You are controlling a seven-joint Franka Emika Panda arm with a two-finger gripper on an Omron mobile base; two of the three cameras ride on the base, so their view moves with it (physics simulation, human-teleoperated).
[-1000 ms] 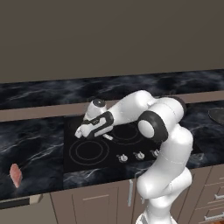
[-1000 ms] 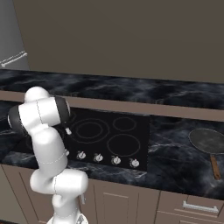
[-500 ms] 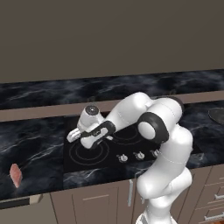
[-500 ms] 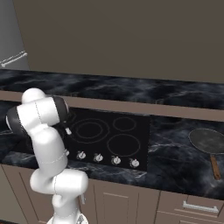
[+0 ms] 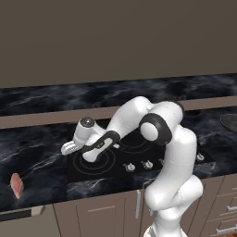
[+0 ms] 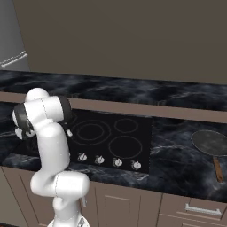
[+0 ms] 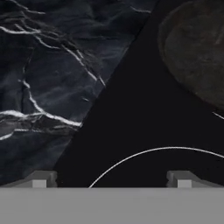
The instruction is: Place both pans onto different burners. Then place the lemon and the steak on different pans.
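Since the earlier frames the gripper [image 5: 69,148] has been swung leftward across the cooktop [image 5: 88,173], from over its middle to its front left corner, nearer the steak [image 5: 16,185].

The fingers are seen spread wide in the hand view, and nothing is held between them. The steak lies flat on the counter [image 5: 37,139], well to the left of the cooktop and near the front edge. The step in hand is judged to be a reach for the steak; the sweep should be carried further left and the fingers lowered astride the slab before being closed, since flat meat is easily pushed rather than lifted. A round dark pan [image 7: 197,48] is seen on the glass in the hand view, beyond a burner ring [image 7: 153,162]. The grey pan [image 6: 212,142] with the brown handle rests on the counter right of the cooktop, not yet on a burner. Where the lemon lies cannot be told.

The counter is dark veined marble; a brown wall is behind, wooden cabinets below.
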